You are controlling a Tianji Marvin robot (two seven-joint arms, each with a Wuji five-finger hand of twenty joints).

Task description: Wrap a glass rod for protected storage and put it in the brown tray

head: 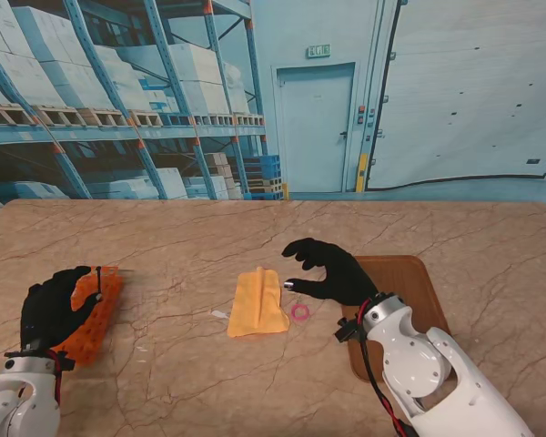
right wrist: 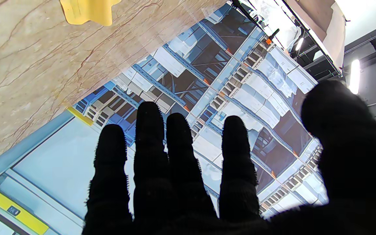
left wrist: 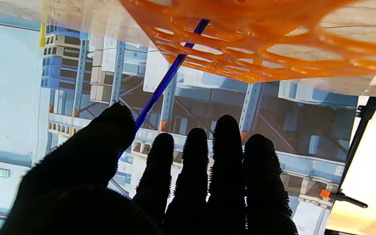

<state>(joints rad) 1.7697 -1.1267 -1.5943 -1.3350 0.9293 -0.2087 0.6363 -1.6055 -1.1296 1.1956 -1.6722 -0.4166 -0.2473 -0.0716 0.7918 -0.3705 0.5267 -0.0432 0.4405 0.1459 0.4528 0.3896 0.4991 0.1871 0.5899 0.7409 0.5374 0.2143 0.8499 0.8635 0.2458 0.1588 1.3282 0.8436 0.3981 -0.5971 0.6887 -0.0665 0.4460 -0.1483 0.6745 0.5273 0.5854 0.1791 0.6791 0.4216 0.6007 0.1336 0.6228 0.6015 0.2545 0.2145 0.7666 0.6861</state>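
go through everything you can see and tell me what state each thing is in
Left hand: at the rack, rod between thumb and fingers.
Rod: blue, slanted, one end in the rack.
Rack: orange, tilted on the table's left.
Right hand: open, holding nothing, fingers spread.
Cloth: yellow, folded flat, mid-table.
Ring: pink, flat beside the cloth.
Tray: brown, nothing visible in it.

A marble-patterned table point(head: 164, 237) spans the lower half of the stand view. In the middle of the frame a folded yellow cloth point(head: 257, 302) lies flat on it, with a small pink ring point(head: 300, 312) just to its lower right. A brown tray point(head: 409, 291) rests at centre right of the frame. An orange lattice rack point(head: 98, 314) sits at lower left. A small pale scrap point(head: 218, 315) lies left of the cloth.
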